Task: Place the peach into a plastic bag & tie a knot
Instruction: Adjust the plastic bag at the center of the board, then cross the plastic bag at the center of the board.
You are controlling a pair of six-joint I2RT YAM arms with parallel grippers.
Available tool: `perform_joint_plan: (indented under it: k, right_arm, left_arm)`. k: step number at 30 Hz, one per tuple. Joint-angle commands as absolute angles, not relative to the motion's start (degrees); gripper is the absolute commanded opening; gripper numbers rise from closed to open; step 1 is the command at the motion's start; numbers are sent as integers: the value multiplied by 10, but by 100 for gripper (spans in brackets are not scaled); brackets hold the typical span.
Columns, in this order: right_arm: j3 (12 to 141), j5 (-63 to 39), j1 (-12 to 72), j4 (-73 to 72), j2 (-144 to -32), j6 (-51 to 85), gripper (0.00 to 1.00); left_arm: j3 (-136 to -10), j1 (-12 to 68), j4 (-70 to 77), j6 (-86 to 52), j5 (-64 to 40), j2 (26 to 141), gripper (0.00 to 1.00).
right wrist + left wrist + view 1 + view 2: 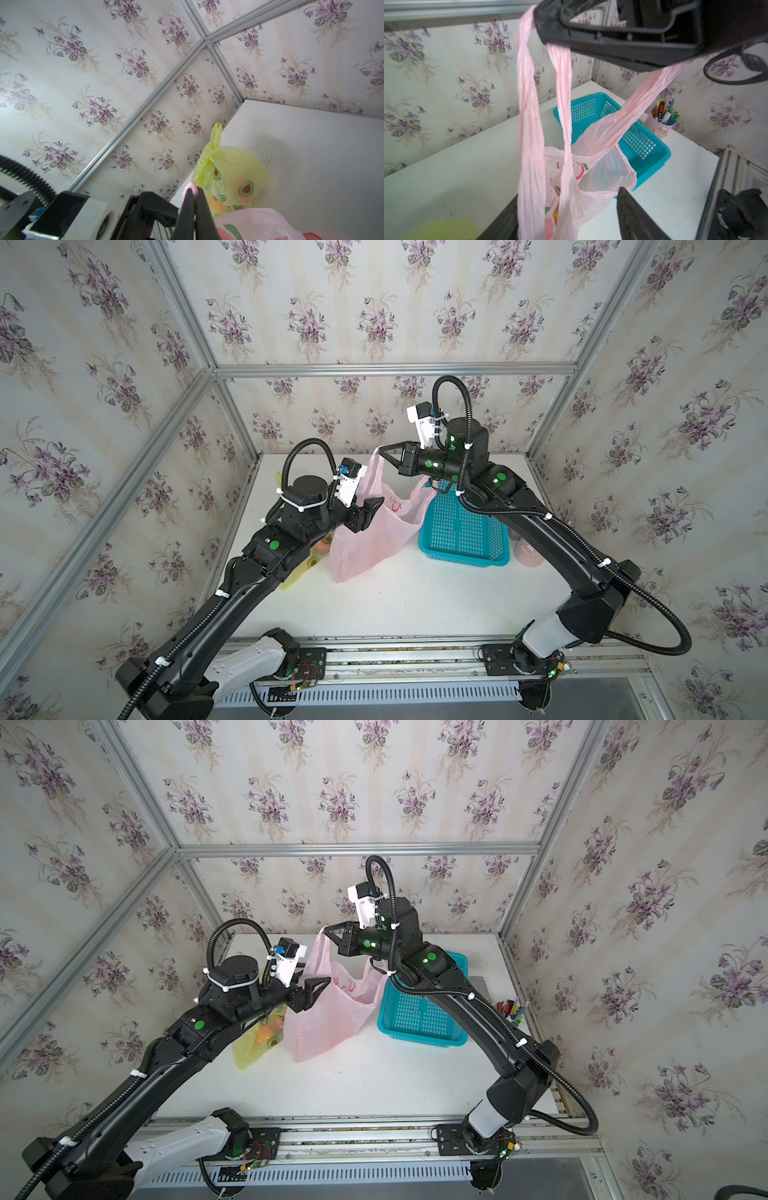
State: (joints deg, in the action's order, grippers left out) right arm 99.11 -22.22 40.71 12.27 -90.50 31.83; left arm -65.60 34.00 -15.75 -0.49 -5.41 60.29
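A pink plastic bag [374,539] [328,1019] hangs at mid-table, its bottom resting on the white top. My right gripper [380,450] [326,929] [194,189] is shut on one of the bag's handles [529,104] and holds it up, stretched taut. My left gripper [376,506] [322,984] [568,194] stands open at the bag's left side, below the right one. In the left wrist view two handle strands hang down between its fingers, and the bag's mouth [604,172] gapes beyond. The peach is hidden; only printed pictures show on the bag.
A knotted yellow-green bag [257,1040] [228,172] with orange fruit lies under my left arm. A teal basket [461,531] [419,1015] [643,141] stands right of the pink bag. A pink cup of pens [662,120] [513,1011] is by the right wall.
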Motion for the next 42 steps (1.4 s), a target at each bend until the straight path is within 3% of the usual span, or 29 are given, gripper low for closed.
perform_joint_plan:
  k: [1,10,14,19,30,32,36,39,42]
  right_arm:
    - [993,-221,408,88,-910,341,0]
    - [988,-229,411,75,-913,356,0]
    - [979,-217,411,80,-905,351,0]
    - [975,-187,410,95,-895,338,0]
    - [978,-204,410,94,-899,332,0]
    - [991,-206,407,112,-899,314,1]
    - [1014,-135,397,184,-861,230,48]
    - [1009,-45,393,246,-817,165,65]
    - [978,16,391,287,-774,138,76]
  left_arm:
    - [-646,364,-64,-6,70,605,67]
    - [-651,392,-11,-53,203,660,63]
    - [-655,401,-10,-49,252,675,46]
    - [-619,401,-1,-40,249,644,38]
    - [-618,398,-3,9,180,642,2]
    - [-619,394,-4,9,160,642,0]
    - [-627,368,-33,-2,110,644,0]
    - [-636,351,-54,-9,85,648,0]
    - [-640,344,-62,-8,73,652,0]
